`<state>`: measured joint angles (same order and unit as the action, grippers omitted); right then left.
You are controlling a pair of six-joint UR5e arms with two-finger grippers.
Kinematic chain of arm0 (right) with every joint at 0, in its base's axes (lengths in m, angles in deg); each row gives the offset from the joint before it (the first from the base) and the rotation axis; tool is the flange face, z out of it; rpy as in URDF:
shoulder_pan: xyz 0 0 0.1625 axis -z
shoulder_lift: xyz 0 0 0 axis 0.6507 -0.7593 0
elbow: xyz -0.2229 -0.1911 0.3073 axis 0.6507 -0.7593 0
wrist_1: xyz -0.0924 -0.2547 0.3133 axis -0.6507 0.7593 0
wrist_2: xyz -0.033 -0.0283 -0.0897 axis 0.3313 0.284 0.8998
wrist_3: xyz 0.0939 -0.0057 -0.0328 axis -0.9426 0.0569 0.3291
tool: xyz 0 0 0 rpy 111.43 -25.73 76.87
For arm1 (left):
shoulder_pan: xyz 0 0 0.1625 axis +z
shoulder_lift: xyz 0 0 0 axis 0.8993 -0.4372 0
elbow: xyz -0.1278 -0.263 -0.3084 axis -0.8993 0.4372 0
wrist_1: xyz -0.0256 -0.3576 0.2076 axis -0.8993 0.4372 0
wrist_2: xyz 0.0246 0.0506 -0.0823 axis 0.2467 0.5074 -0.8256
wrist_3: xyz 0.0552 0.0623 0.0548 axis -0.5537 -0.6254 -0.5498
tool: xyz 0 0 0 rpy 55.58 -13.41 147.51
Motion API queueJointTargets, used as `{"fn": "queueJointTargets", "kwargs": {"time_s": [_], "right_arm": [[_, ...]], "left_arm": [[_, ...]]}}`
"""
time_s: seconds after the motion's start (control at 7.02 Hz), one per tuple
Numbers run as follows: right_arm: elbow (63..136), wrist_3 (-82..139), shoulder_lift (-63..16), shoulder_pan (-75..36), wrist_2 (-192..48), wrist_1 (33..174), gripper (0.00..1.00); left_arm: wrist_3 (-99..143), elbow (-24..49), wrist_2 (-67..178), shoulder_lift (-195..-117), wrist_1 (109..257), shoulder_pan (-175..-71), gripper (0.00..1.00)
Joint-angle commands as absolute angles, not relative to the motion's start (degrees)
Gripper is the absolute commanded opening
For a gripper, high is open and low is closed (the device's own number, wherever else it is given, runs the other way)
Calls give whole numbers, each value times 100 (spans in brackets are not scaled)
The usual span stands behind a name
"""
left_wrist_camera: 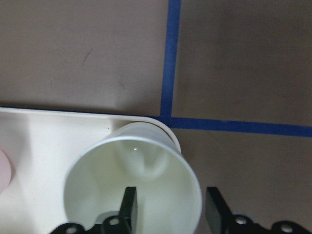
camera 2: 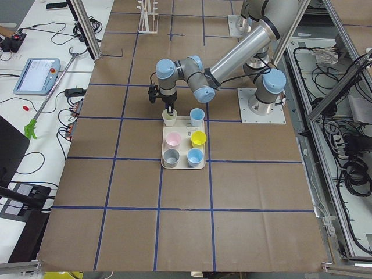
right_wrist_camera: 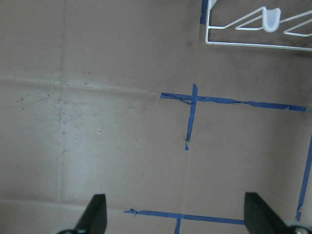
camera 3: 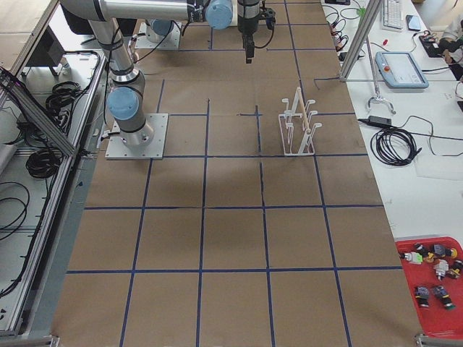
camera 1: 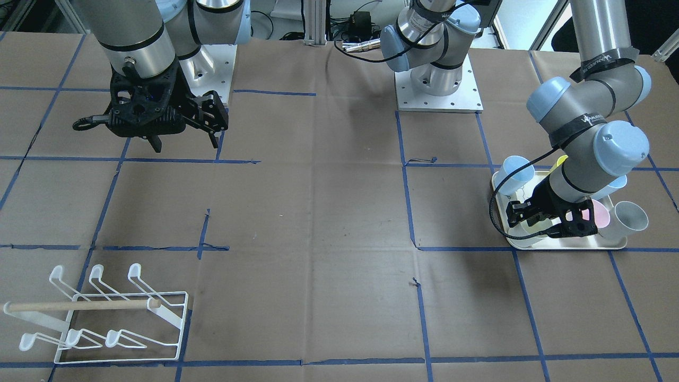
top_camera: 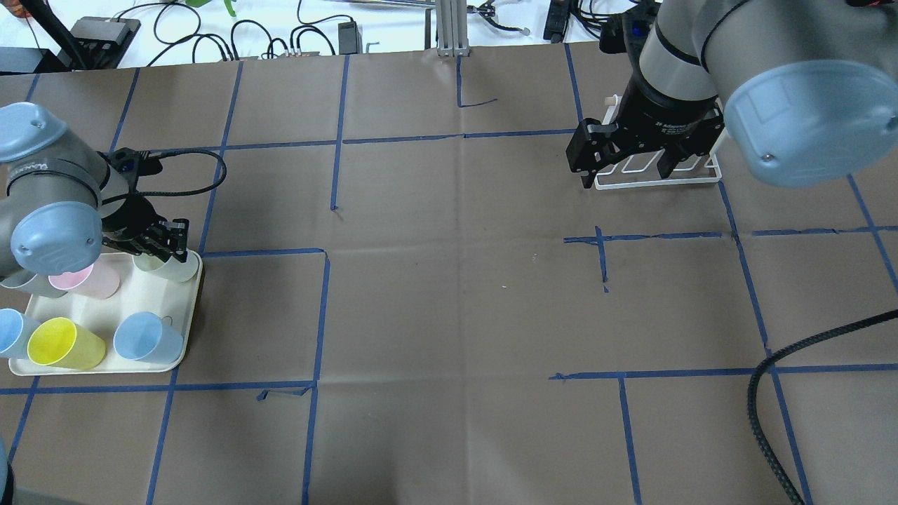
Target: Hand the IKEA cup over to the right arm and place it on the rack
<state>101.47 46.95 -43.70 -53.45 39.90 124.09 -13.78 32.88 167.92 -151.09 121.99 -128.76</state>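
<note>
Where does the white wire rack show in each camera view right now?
Exterior front-facing: rack bottom left.
Overhead exterior: rack upper right, partly behind the right gripper.
Exterior left: rack tiny, top edge, left of centre.
Exterior right: rack right of centre, upper half.
Left wrist-mounted: not in it.
Right wrist-mounted: rack base corner, top right.
Shared landmark: blue tape line beside the rack's base.

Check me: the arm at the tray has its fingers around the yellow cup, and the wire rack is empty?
Wrong cup: the left gripper straddles the rim of the white cup, as the left wrist view shows. The rack is empty.
</note>
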Motion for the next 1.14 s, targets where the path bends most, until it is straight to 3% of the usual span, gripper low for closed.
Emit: {"fn": "queueJointTargets", "kwargs": {"time_s": [0.0, 0.28, 0.71, 1.0], "right_arm": [[10147, 4688, -4370, -5345, 3990, 12409, 100], [10147, 4688, -4370, -5345, 3981, 12479, 100], [10697, 4549, -4238, -5292, 3396, 14667, 100], [11095, 2608, -4265, -5292, 2536, 15771, 100]], "left_arm": [[-1396, 3077, 16790, -14972, 12395, -12885, 0], [-1396, 2307, 16790, -14779, 13505, -12894, 0], [-1370, 708, 16781, -14725, 15362, -13094, 0], [-1387, 563, 16677, -14865, 15105, -13560, 0]]}}
